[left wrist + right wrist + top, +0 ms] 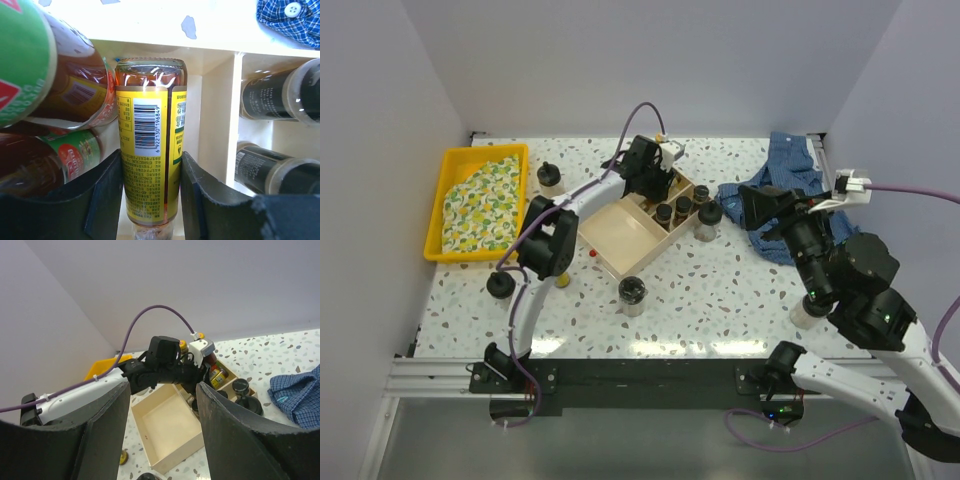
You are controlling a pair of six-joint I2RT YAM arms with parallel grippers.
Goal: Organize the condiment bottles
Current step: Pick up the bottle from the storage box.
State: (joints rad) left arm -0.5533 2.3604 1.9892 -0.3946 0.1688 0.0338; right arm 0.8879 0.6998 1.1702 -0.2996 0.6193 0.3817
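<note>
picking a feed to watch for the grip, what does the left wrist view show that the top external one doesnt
Only the left wrist: the left gripper shut on a yellow-labelled bottle, barcode facing the camera, sauce bottles with red-and-green labels beside it. Only the top external: the yellow tray holding a lemon-print cloth, a loose jar outside the box, the right arm. Both: the wooden box, its dark jars, the blue checked cloth.

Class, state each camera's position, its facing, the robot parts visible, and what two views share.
Top external: above and behind, looking down on the table; both arms show.
Left wrist: faces a yellow-labelled bottle in the wooden box, between its fingers.
Right wrist: raised, faces the left arm; own fingers show.
Shared: the box.
</note>
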